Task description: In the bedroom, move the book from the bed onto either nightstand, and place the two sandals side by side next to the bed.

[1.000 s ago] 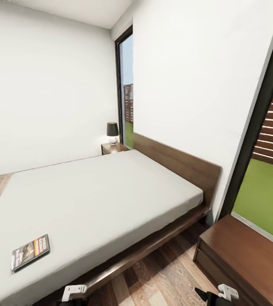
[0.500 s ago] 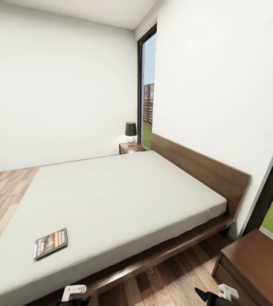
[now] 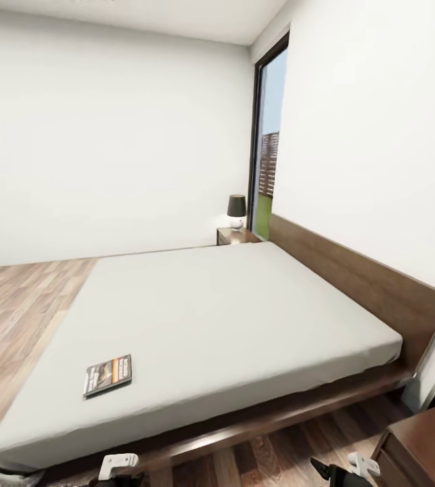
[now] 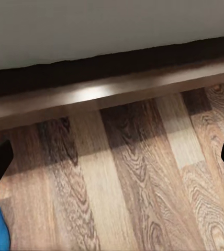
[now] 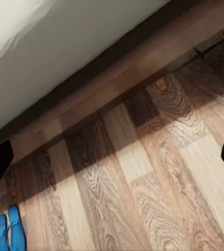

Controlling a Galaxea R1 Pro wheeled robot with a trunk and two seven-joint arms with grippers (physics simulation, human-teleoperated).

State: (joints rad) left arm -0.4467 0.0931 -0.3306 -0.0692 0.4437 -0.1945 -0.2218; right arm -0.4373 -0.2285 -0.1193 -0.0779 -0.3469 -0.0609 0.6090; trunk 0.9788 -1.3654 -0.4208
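Panning left, the head camera is bringing the book [image 3: 107, 375] on the bed [image 3: 244, 318] toward 7 o'clock. Both claws are hanging wide open, empty; reaching the book comes next.

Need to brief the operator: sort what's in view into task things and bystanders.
Task things:
book
bed
far nightstand
near nightstand
sandals

Bystanders:
lamp
window
plank floor
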